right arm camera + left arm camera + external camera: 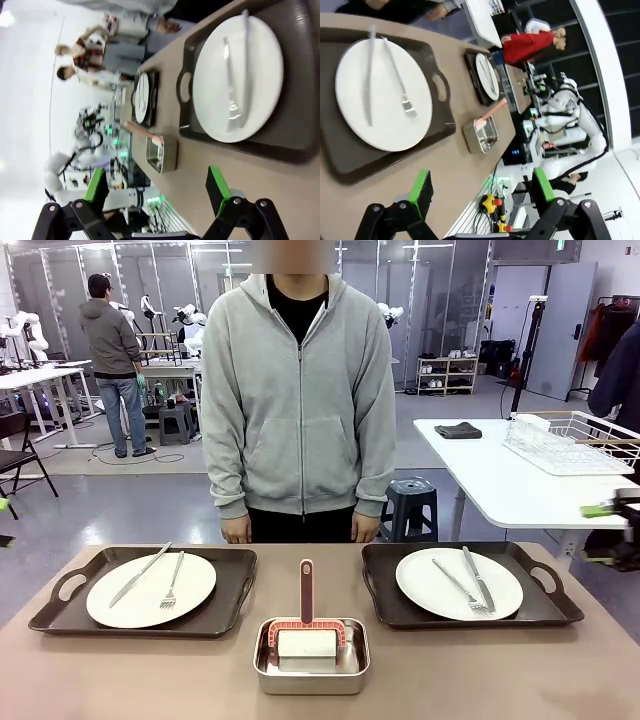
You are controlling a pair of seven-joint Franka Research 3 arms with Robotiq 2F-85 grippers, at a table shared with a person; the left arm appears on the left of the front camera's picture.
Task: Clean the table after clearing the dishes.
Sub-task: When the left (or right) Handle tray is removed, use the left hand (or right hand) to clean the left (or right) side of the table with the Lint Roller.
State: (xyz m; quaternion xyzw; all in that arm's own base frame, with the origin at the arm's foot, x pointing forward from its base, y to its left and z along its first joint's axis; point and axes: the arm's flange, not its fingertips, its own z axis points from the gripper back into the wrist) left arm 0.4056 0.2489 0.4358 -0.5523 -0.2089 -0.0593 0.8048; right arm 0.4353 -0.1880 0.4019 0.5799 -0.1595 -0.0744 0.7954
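On the tan table sit two dark trays, one at the left and one at the right. Each carries a white plate with a knife and fork on it. My left gripper hangs open over the table's near left corner, short of its tray and plate. At the right end my right gripper stands open too, short of the other plate. Nothing is between either pair of fingers.
A small steel pan holding a red-handled scrubber stands at the table's near middle, between the trays. A person in a grey hoodie stands at the far edge, hands down. A white table with a wire rack stands behind at the right.
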